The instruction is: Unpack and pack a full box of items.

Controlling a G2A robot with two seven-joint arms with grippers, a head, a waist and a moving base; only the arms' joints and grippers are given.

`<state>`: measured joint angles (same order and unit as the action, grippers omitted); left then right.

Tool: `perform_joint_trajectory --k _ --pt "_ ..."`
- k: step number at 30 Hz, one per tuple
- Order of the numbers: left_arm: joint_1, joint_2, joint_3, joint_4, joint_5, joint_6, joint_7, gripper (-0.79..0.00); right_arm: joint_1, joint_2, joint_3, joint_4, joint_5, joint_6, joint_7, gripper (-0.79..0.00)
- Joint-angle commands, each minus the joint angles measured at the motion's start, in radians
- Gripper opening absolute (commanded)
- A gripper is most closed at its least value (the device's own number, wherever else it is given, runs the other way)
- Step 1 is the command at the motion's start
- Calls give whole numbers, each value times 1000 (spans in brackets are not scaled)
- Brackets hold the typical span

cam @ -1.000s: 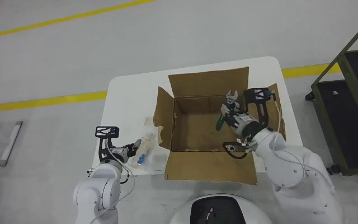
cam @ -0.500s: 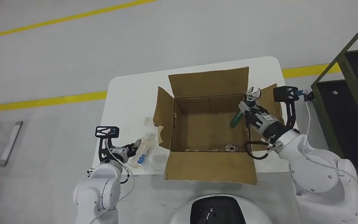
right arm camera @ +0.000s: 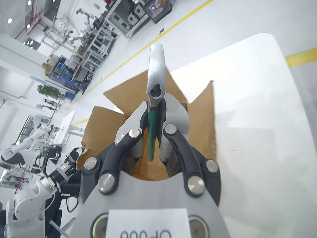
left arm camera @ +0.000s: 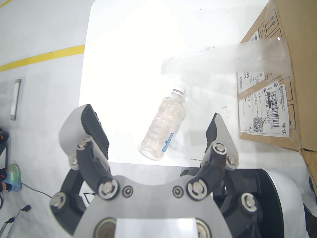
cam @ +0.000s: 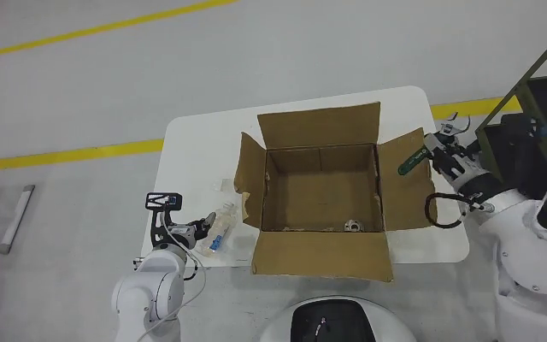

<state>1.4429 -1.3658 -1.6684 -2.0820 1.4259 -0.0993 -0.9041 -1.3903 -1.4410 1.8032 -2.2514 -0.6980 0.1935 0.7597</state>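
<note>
White table (cam: 201,141) is set on grey floor (cam: 342,51). Yellow lines (cam: 77,154) are painted across floor (two stripes). Dark rack (cam: 523,137) is parked off table's right end.

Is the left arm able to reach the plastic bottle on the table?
Probably yes: the left gripper is open right by the bottle, nothing lies between them, and the box stands aside.
</note>
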Motion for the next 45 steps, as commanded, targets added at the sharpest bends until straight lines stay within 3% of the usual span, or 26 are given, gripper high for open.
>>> perform_joint_trajectory --k 1,6,11,15,26,44,45 --pt "0 0 0 0 0 0 0 0 -11 6 63 -9 12 8 30 -785" --pt "0 0 0 0 0 0 0 0 -59 28 206 12 -50 4 164 -785" --pt "0 0 0 0 0 0 0 0 -97 45 230 77 -135 21 281 -785" --pt "0 0 0 0 0 0 0 0 -114 54 151 116 -257 -2 311 -785" --pt "0 0 0 0 0 0 0 0 -103 54 -94 292 -327 -7 269 -785" --pt "0 0 0 0 0 0 0 0 20 71 -172 471 -420 18 304 -785" --pt "0 0 0 0 0 0 0 0 24 72 -174 472 -423 19 306 -723"
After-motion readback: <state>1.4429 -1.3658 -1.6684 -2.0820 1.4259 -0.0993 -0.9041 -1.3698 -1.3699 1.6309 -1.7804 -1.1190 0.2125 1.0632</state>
